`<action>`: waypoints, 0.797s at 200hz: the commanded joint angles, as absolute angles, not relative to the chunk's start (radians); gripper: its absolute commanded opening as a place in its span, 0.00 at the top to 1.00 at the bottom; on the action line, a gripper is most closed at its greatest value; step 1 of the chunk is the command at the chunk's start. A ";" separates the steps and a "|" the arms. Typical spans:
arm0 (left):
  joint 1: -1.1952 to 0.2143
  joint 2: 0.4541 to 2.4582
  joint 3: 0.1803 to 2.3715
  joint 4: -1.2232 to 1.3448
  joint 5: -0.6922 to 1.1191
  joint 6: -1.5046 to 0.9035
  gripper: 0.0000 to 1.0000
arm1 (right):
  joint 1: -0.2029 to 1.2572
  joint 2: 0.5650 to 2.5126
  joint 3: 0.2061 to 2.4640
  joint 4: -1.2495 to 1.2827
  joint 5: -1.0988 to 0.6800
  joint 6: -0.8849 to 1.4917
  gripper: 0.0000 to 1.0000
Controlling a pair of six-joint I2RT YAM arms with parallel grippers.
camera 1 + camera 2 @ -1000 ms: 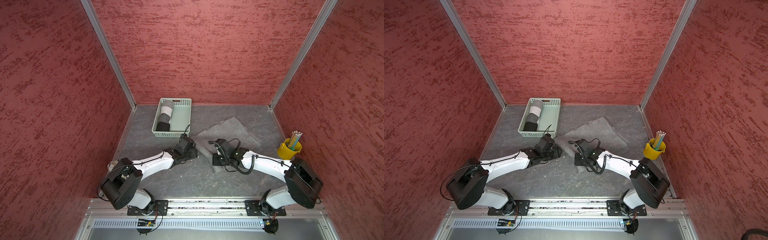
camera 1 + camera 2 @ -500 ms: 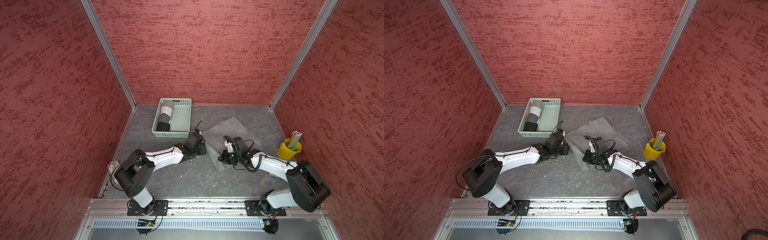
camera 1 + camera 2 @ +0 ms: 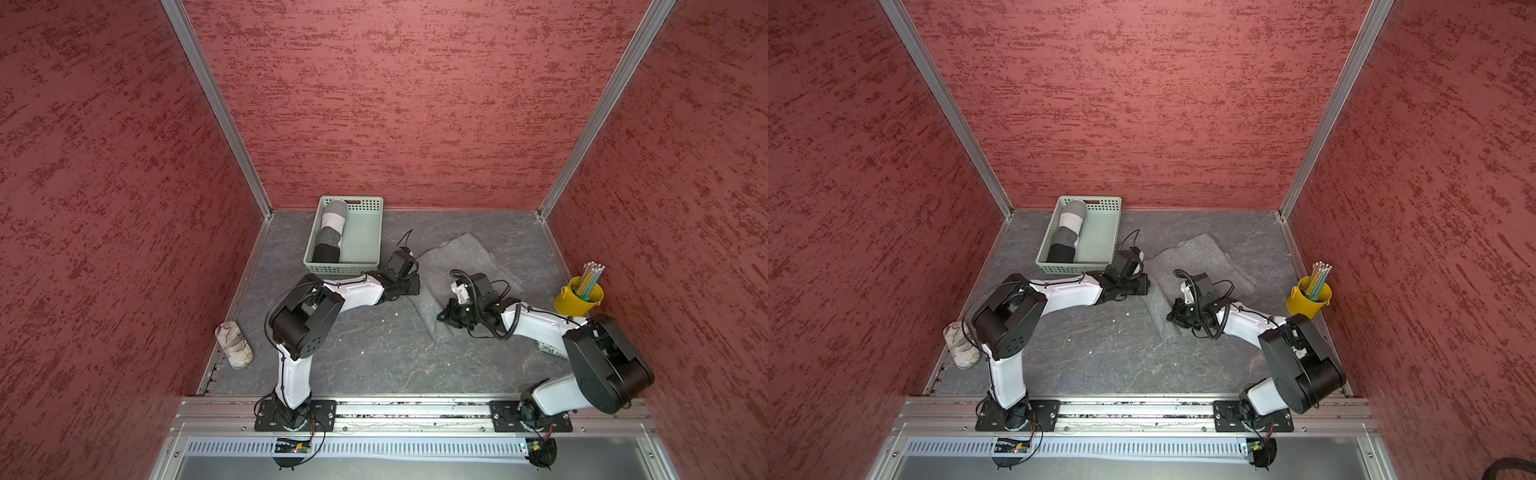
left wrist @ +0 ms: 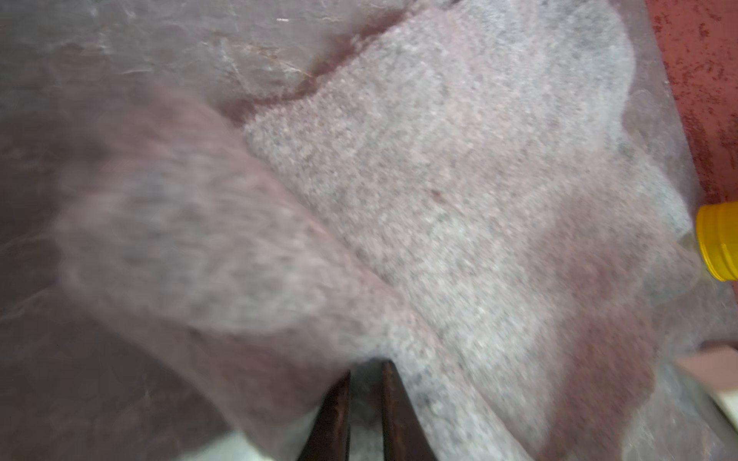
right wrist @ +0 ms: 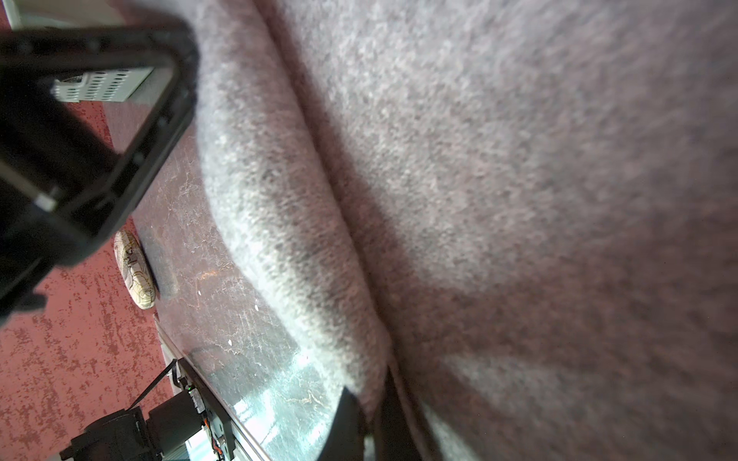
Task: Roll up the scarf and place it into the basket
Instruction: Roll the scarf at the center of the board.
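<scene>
Over the last second, carried the left tool [image 3: 411, 286] farther from the rail [image 3: 415, 405], up the scarf [image 3: 461, 259] edge nearest the basket [image 3: 340, 269], and drew it in from well open to a narrow pinch; in the left wrist view, shows grey cloth caught between the fingers [image 4: 333, 415], lifted off the tabletop [image 3: 374, 357] and blurred with motion. Shifted the right tool [image 3: 445, 318] only a little, toward the robot's right, over the near part of the cloth; in the right wrist view, seems nipped nearly shut on a soft rolled-over lip of the scarf. Suggests a fresh two-point grip on one edge, ready for turning over. Reads as rolling barely begun: just one low fold, with the rest of the scarf spread flat on the tabletop between the two tools, just beside the basket and not in it. Leaves room in the basket beside a striped roll [image 3: 330, 232] already lying along one wall. Calls next for lifting both ends together, evenly, to keep the roll from skewing.
</scene>
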State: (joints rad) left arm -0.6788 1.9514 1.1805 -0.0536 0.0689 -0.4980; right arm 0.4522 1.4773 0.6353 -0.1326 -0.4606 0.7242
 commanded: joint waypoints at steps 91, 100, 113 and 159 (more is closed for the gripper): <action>-0.664 2.023 1.250 -0.135 0.162 -0.517 0.83 | 0.767 1.325 0.929 -0.597 0.237 0.634 0.63; -0.664 2.025 1.250 -0.133 0.169 -0.518 0.83 | 0.809 1.361 0.948 -0.565 0.260 0.619 0.63; -0.663 2.025 1.250 -0.133 0.174 -0.523 0.83 | 0.860 1.427 0.974 -0.534 0.298 0.592 0.61; -0.656 2.024 1.256 -0.140 0.207 -0.534 0.83 | 0.942 1.624 0.967 -0.404 0.385 0.444 0.47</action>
